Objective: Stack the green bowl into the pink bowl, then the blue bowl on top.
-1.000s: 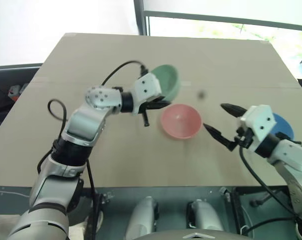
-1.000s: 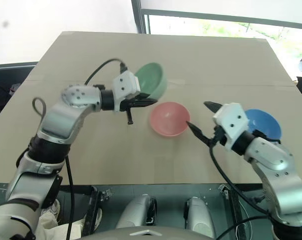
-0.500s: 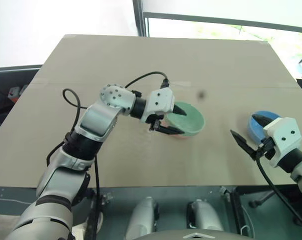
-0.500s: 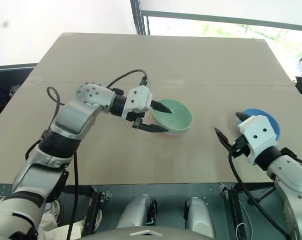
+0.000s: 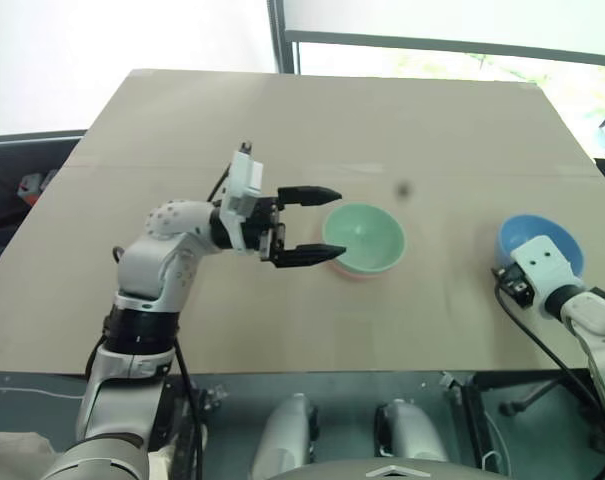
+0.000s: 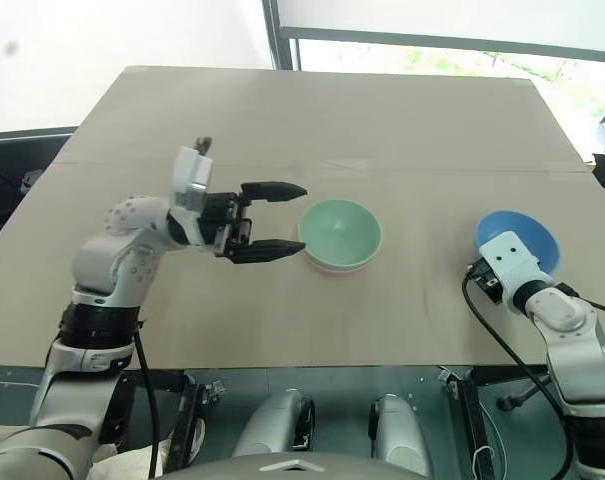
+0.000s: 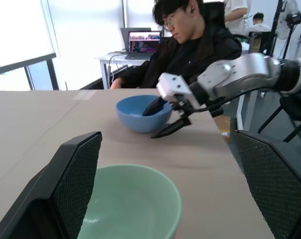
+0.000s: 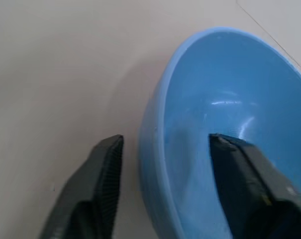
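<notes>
A: What is the setting?

B: A tan table [image 5: 182, 130] fills the head views, with a bright window behind its far edge. In the left wrist view a person [image 7: 190, 37] in dark clothes sits past the table's end, with a laptop [image 7: 144, 42] on a desk behind.

A: Where are the bowls?

B: The green bowl [image 5: 363, 236] sits upright near the table's middle, nested in the pink bowl [image 5: 354, 272], of which just a thin salmon edge peeks out under the green one's near side. The blue bowl [image 5: 540, 242] stands on the table well apart from them, toward the robot's right edge.

A: And the left gripper?

B: The left gripper [image 5: 320, 224] points sideways at the green bowl, jaws spread wide and holding nothing. Its tips hang just beside the bowl's left rim; I cannot tell if the lower tip touches it. In its own wrist view the two broad black fingers [image 7: 75, 174] stand far apart with the green bowl low between them.

A: The right one?

B: The right gripper [image 8: 165, 149] is at the blue bowl. One finger lies inside the bowl, the other outside, so they straddle the near wall. The jaws stand partly apart with a gap to the wall on both sides, so they have not clamped it. The left wrist view shows the same: one tip over the rim, one outside.
</notes>
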{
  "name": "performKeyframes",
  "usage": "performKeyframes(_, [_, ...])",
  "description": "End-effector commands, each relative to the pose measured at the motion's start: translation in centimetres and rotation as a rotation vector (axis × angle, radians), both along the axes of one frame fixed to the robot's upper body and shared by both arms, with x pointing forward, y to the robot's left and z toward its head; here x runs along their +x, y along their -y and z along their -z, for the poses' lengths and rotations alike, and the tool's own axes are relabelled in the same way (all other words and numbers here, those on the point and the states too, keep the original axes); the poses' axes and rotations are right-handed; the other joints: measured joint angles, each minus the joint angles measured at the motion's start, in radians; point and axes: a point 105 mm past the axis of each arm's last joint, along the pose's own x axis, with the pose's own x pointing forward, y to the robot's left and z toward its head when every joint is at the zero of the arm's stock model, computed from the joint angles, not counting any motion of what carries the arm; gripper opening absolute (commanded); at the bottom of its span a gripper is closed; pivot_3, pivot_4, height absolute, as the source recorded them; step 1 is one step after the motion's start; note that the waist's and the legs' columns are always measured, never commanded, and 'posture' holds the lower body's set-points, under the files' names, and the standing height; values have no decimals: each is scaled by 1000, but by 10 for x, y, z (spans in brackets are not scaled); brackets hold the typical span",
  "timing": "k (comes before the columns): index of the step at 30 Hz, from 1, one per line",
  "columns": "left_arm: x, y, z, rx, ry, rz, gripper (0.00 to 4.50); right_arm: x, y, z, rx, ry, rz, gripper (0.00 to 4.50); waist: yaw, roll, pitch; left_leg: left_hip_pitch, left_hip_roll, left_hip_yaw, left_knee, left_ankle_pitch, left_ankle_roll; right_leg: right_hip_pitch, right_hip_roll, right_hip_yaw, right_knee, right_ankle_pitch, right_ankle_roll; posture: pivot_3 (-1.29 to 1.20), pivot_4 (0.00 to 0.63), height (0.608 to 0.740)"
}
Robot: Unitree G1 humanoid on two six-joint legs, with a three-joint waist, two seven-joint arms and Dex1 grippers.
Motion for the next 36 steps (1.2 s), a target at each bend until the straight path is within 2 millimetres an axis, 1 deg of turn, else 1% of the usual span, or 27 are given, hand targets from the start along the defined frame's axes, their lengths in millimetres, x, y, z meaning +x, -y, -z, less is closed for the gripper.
performKeyframes(1, [-6,-12,-3,-13,19,-33,4500,3,7,-6,-24,7,-8,1124,1,0,0,0,0,0,0,0,0,0,0,0,0,0,0,0,150,740])
performKeyframes(3, [-8,-15,1,-17,-3,-45,4500,3,10,-5,-32,3,-9,365,-1,0,0,0,0,0,-1,0,0,0,0,0,0,0,0,0,150,740])
performKeyframes(4, [-10,-15,3,-22,-13,-49,4500,3,11,-5,-36,5,-10,82,-1,0,0,0,0,0,-1,0,0,0,0,0,0,0,0,0,150,740])
performKeyframes(6, [-12,-15,7,-31,-28,-59,4500,5,14,-10,-38,24,-6,82,0,0,0,0,0,0,0,0,0,0,0,0,0,0,0,0,150,740])
performKeyframes(7, [-12,-15,9,-36,-36,-69,4500,7,10,-18,-35,53,-27,82,0,0,0,0,0,0,0,0,0,0,0,0,0,0,0,0,150,740])
performKeyframes(8, [-12,-16,12,-39,-39,-84,4500,8,-2,-31,-21,101,-91,82,0,0,0,0,1,0,0,0,0,0,0,0,0,0,0,0,150,740])
performKeyframes(9, [-12,-16,14,-46,-46,-92,4500,8,-22,-46,16,155,-183,82,-1,0,0,0,1,0,0,0,0,0,0,0,0,0,0,0,150,740])
performKeyframes(12, [-10,-13,18,-57,-52,-110,4500,-1,-69,-80,113,261,-393,82,-6,1,1,1,1,0,0,0,0,0,0,0,1,0,0,0,150,740])
performKeyframes(13, [-8,-14,20,-59,-56,-123,4500,-5,-88,-91,127,286,-469,82,-8,1,1,1,1,0,0,0,0,0,1,1,1,0,0,0,150,740])
performKeyframes(15, [-6,-14,25,-67,-66,-139,4500,-16,-127,-102,169,301,-611,82,-7,1,1,1,2,0,0,0,0,0,1,0,1,0,0,0,150,740])
performKeyframes(18, [-5,-12,28,-88,-86,-153,4500,-26,-163,-102,181,279,-738,82,-2,1,0,1,2,-1,0,0,0,0,1,-1,0,0,0,0,150,740])
performKeyframes(19, [-5,-11,29,-88,-89,-155,4500,-28,-170,-100,177,270,-763,82,1,0,0,0,2,-1,0,0,0,0,1,-1,0,0,0,0,150,740])
performKeyframes(20, [-5,-13,30,-96,-101,-160,4500,-30,-184,-95,173,251,-807,82,3,0,0,-1,1,-2,0,0,0,0,0,-2,0,0,0,0,150,740])
performKeyframes(22, [-6,-14,32,-101,-112,-164,4500,-31,-198,-90,174,227,-848,82,4,0,0,-2,0,-3,0,0,0,0,0,-1,0,0,0,0,150,740])
performKeyframes(23, [-7,-15,33,-96,-112,-165,4500,-29,-202,-86,177,208,-855,82,3,0,0,-2,0,-3,0,0,0,0,0,-1,0,0,0,0,150,740])
performKeyframes(25, [-8,-12,34,-89,-108,-163,4500,-27,-202,-82,180,188,-852,82,2,0,0,-2,-1,-3,1,0,0,0,0,-1,0,0,0,0,150,740])
performKeyframes(27, [-6,-12,36,-70,-101,-182,4500,-19,-198,-65,98,115,-851,82,1,0,0,-2,0,-3,1,0,0,0,0,-1,0,0,0,0,150,740])
performKeyframes(29, [-6,-12,36,-81,-116,-189,4500,-10,-195,-65,83,114,-829,802,-1,0,0,-1,-1,-2,1,0,0,0,0,-1,0,0,0,0,150,740])
performKeyframes(30, [-6,-13,36,-82,-119,-189,4500,-10,-195,-68,82,120,-834,1165,-2,0,0,-1,0,-2,2,0,0,0,0,-1,0,0,0,0,150,740])
performKeyframes(31, [-6,-12,36,-81,-120,-190,4500,-10,-194,-70,79,123,-839,1680,-2,0,0,-1,0,-2,2,0,0,0,1,-1,1,0,0,0,150,740])
performKeyframes(34, [-5,-13,37,-71,-118,-201,4500,-13,-193,-83,101,170,-838,2783,-2,0,0,-1,0,-2,1,0,0,0,1,-1,0,0,0,0,150,740])
performKeyframes(35, [-1,-14,40,-47,-101,-237,4500,-17,-190,-87,99,179,-839,3308,0,0,0,-1,0,-2,1,0,0,0,1,-1,0,0,0,0,150,740])
performKeyframes(36, [5,-16,45,-16,-78,-292,4500,-23,-189,-94,112,187,-839,3701,0,0,0,-2,0,-2,1,0,0,0,0,-1,0,0,0,0,150,740])
